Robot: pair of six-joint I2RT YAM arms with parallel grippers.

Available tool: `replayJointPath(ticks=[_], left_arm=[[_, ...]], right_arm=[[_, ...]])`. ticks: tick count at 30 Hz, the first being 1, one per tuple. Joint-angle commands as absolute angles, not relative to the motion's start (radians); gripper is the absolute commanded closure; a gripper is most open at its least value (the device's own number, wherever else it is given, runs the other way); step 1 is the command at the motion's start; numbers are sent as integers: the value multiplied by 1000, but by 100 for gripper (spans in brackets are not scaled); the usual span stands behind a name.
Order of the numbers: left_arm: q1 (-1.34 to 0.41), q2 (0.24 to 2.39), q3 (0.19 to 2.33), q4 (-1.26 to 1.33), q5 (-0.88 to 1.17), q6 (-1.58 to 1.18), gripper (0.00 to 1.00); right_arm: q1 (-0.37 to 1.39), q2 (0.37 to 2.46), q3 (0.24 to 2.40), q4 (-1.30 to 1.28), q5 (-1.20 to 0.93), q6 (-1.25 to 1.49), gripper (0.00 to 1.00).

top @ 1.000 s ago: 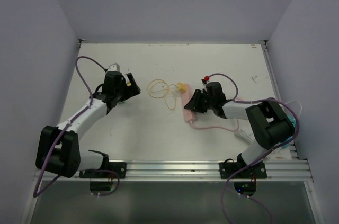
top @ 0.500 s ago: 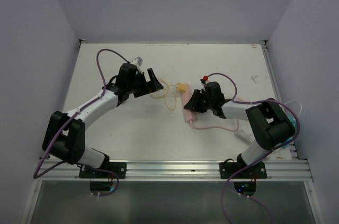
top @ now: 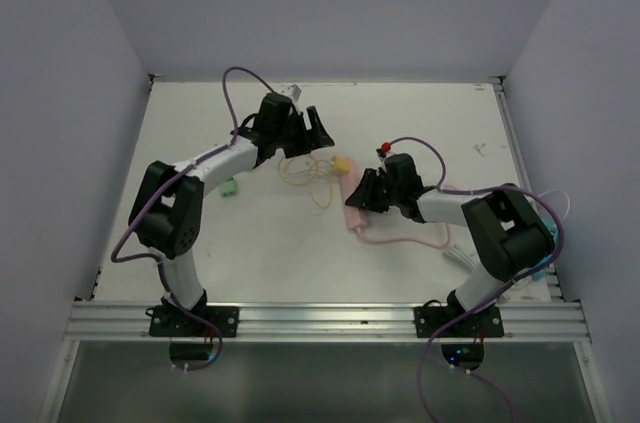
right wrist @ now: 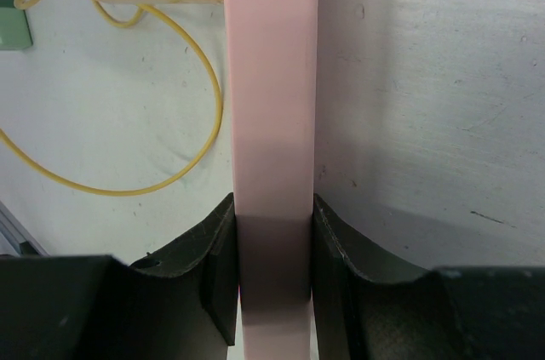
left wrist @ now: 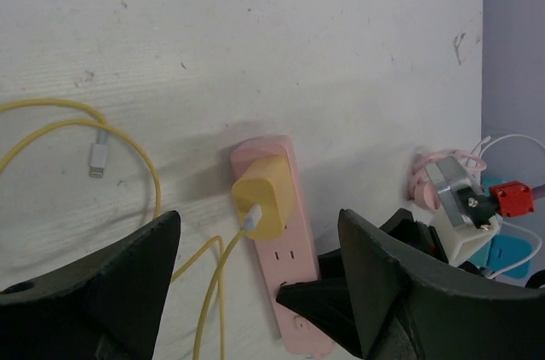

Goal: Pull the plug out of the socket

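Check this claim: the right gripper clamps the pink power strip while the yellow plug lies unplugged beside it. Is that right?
Not quite. The yellow plug sits plugged into the pink power strip, as the left wrist view shows; the right gripper does clamp the strip.

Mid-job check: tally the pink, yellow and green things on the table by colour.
Pink: 1, the power strip with its cord
Yellow: 3, the plug, its cable and a block
Green: 1, a small block
Total: 5
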State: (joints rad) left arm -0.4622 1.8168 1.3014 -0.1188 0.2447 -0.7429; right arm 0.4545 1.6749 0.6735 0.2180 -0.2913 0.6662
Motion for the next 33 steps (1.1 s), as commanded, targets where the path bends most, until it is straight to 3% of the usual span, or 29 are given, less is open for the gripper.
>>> replayJointPath(ticks=[1, 4, 13, 22, 26, 29, 32, 33], left_arm=[[-477, 1883, 1342, -86, 287, -768, 23], [-489, 1919, 1336, -58, 304, -794, 29], [-514, 1985, 1319, 35, 344, -853, 34], [-532, 2014, 1309, 51, 330, -900, 46], [-532, 2006, 1290, 54, 322, -907, 57], [-532, 1996, 1275, 60, 316, -911, 71], [-532, 1982, 1256, 69, 314, -922, 88], [-531, 1979, 1244, 74, 316, -930, 99]], right_arm=[[476, 1795, 598, -71, -221, 601, 100], [477, 1804, 601, -69, -224, 600, 100], [476, 1821, 607, -60, -236, 600, 100], [476, 1819, 604, -60, -235, 598, 100], [476, 1827, 606, -58, -236, 600, 100], [476, 1833, 606, -60, -236, 601, 100], [474, 1835, 606, -61, -229, 606, 100], [472, 1835, 604, -64, -226, 610, 100]])
